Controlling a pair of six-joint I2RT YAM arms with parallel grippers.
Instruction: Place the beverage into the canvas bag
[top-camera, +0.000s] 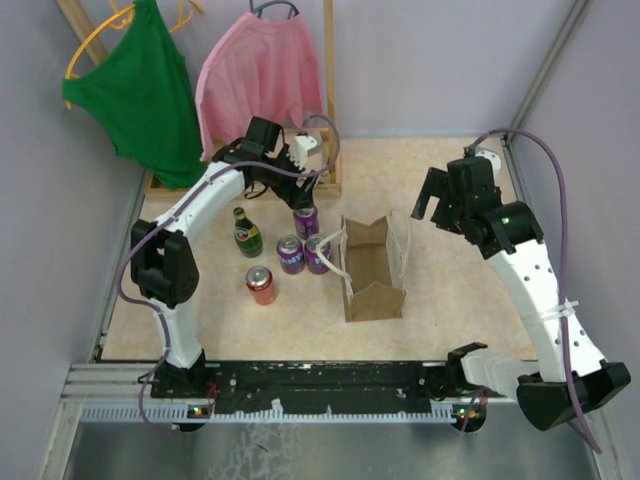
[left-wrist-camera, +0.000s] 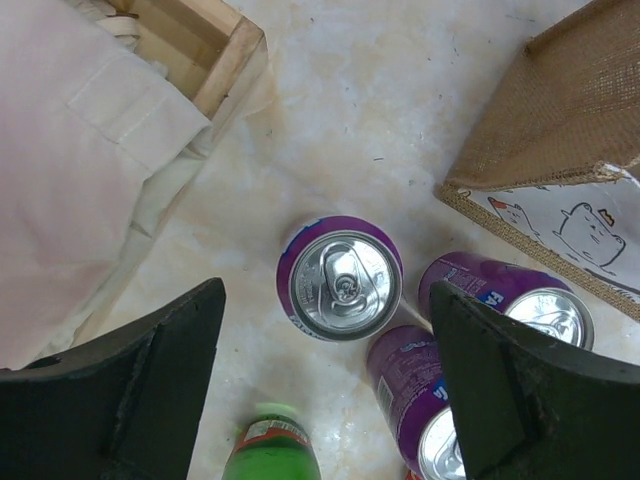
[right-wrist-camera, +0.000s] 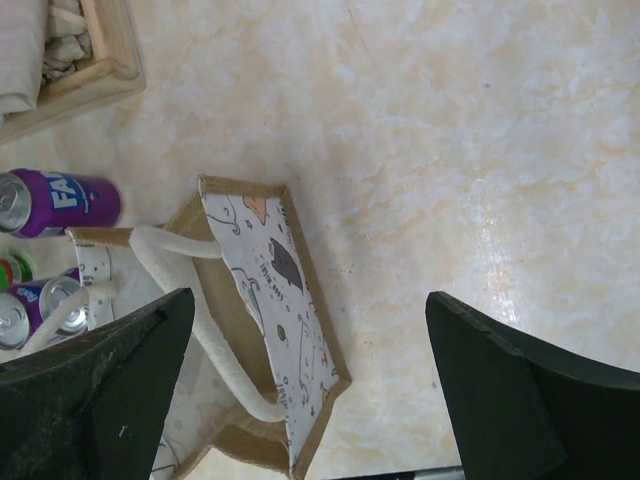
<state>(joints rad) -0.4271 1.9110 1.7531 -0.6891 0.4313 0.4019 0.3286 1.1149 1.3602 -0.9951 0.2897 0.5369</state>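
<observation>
The tan canvas bag (top-camera: 372, 268) stands upright mid-table with pale loop handles; it also shows in the right wrist view (right-wrist-camera: 262, 330) and at the left wrist view's right edge (left-wrist-camera: 570, 120). Three purple cans stand left of it: one at the back (top-camera: 306, 221) (left-wrist-camera: 340, 278) and two nearer (top-camera: 290, 254) (top-camera: 318, 254). A red can (top-camera: 261, 285) and a green bottle (top-camera: 247, 232) (left-wrist-camera: 270, 452) stand further left. My left gripper (top-camera: 300, 190) (left-wrist-camera: 325, 390) is open, hovering above the back purple can. My right gripper (top-camera: 428, 205) (right-wrist-camera: 305, 390) is open and empty, above the table to the bag's right.
A wooden rack (top-camera: 325, 150) with a green shirt (top-camera: 140, 85) and a pink shirt (top-camera: 262, 75) stands at the back left. Its wooden base (left-wrist-camera: 215, 45) and folded pale cloth (left-wrist-camera: 90, 160) lie close to the left gripper. Walls bound the table.
</observation>
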